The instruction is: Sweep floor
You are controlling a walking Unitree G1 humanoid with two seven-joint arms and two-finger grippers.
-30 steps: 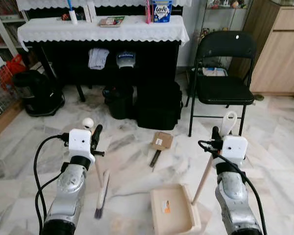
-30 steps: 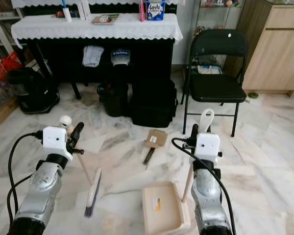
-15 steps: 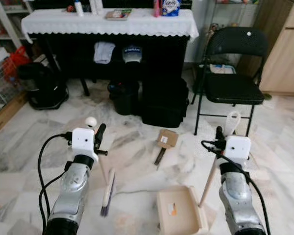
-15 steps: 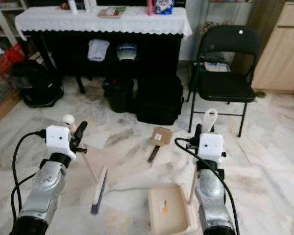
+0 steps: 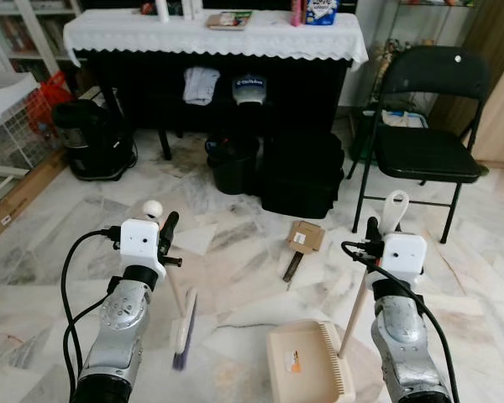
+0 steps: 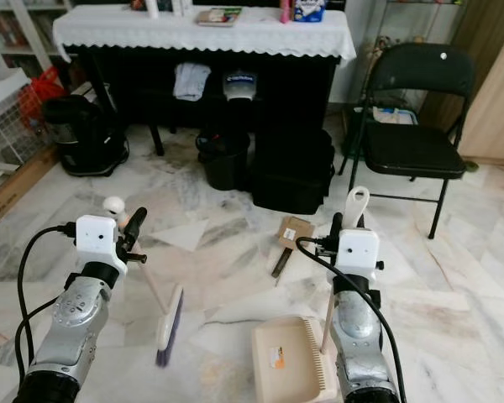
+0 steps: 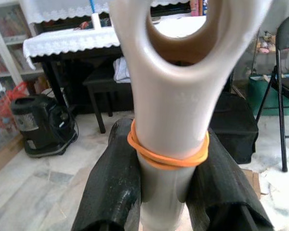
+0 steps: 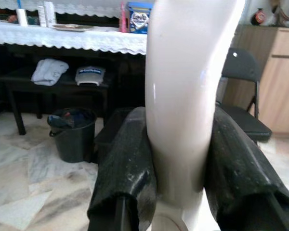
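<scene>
Both eye views look forward and down from head height, sharing the folding chair [image 5: 424,126] at two o'clock. Each wrist camera sits close, facing along its fingers toward the draped table [image 7: 62,41].

Both silver arms reach forward and down, wrists raised, each with a black cable looping off its white wrist block. The left gripper [image 7: 166,192] has its two black fingers clamped on either side of a pale handle. The right gripper [image 8: 179,187] is likewise closed, its fingers [image 8: 130,168] pressing a pale handle between them.
</scene>
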